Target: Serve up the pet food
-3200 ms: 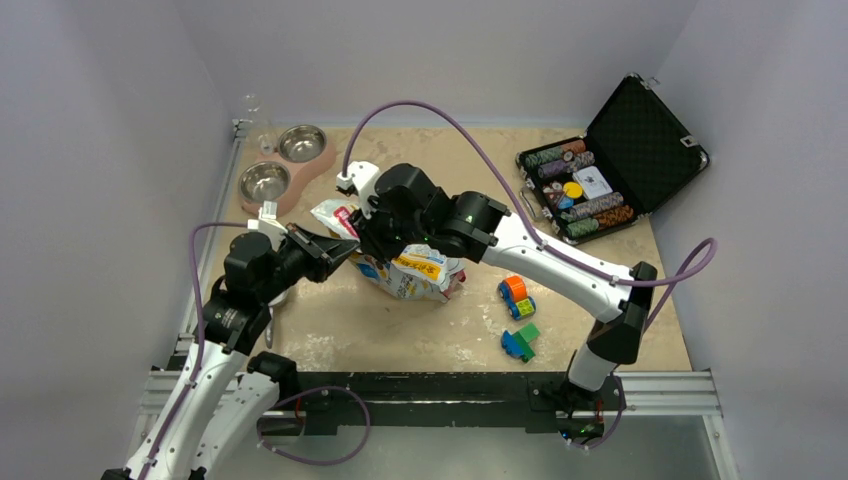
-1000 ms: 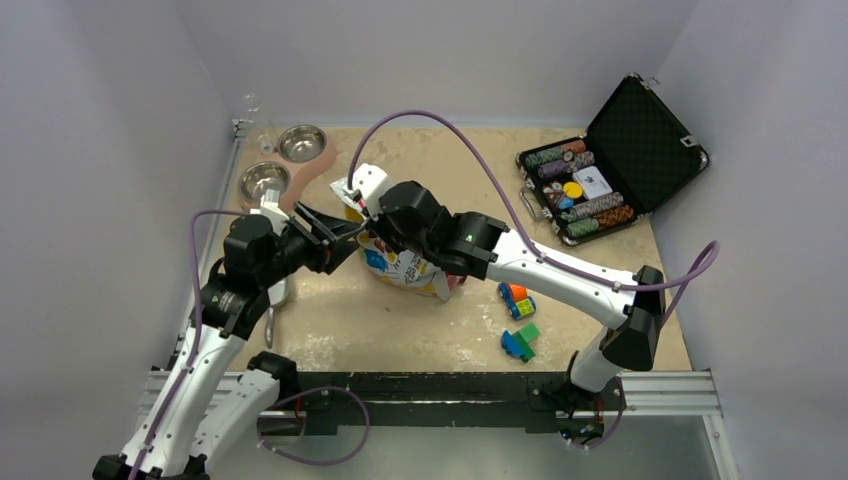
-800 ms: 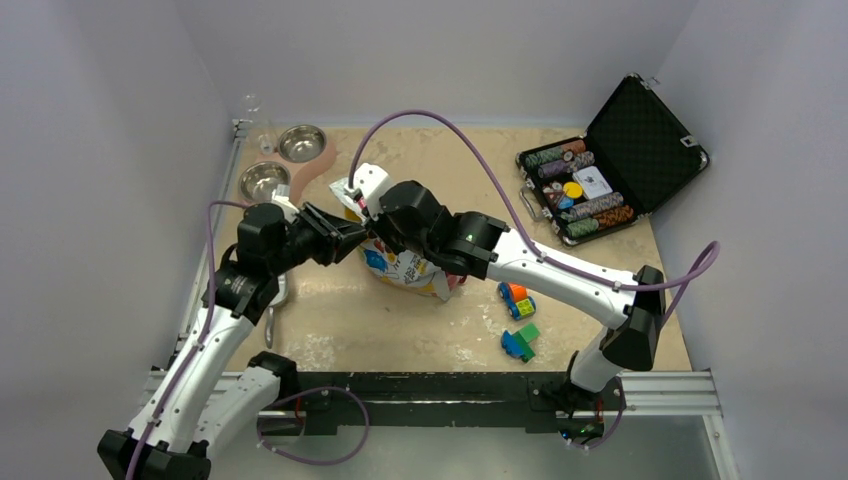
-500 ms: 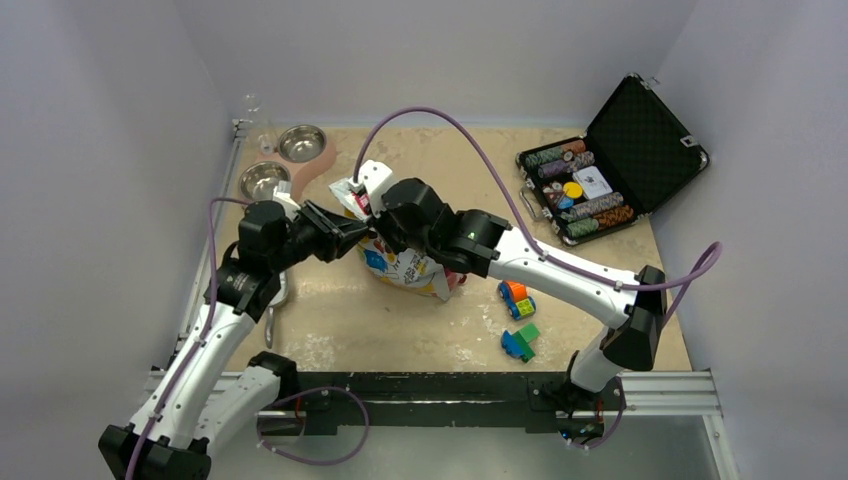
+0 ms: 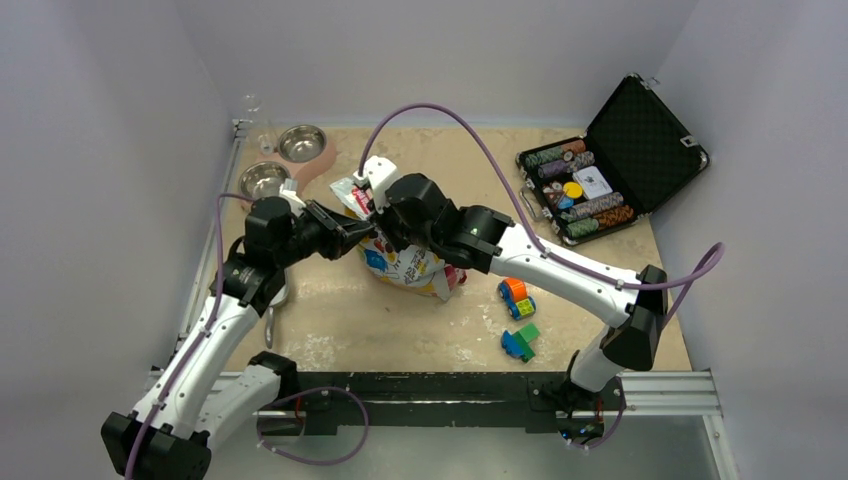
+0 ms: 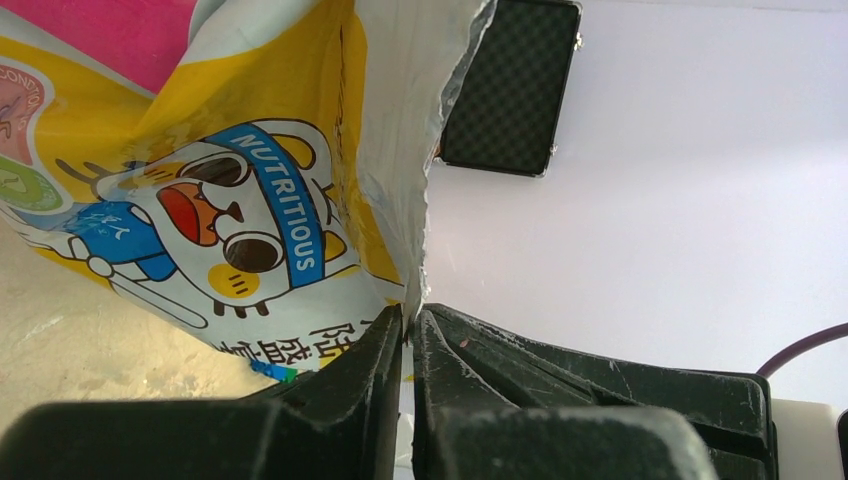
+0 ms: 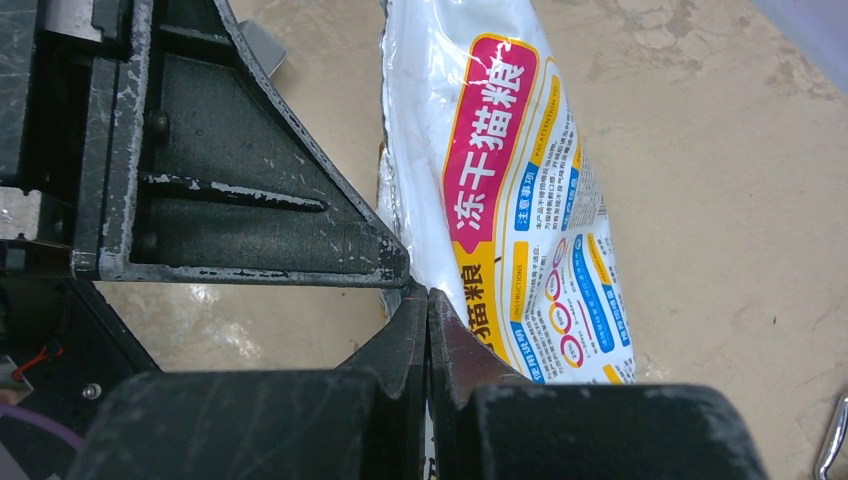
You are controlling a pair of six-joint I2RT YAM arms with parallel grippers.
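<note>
Well, we saw the cat food bag [image 5: 405, 264] standing up in the middle of the table [image 5: 400, 335]. The left gripper [image 6: 408, 322] was pinched tight on the bag's torn top edge. The right gripper [image 7: 428, 302] was squeezed shut on that edge too, just beside it. A pink stand [image 5: 323, 158] with two metal bowls [image 5: 265, 181] sat by the far left corner. Toy blocks [image 5: 517, 297] lay to the right, and an open case [image 5: 640, 130] of poker chips [image 5: 582, 196] was farther off.

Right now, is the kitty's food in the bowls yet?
Not yet. Done: the left gripper and right gripper each pinch the pet food bag near its top edge. In hand: probably getting it open. Left: pouring, since both steel bowls look empty.
</note>
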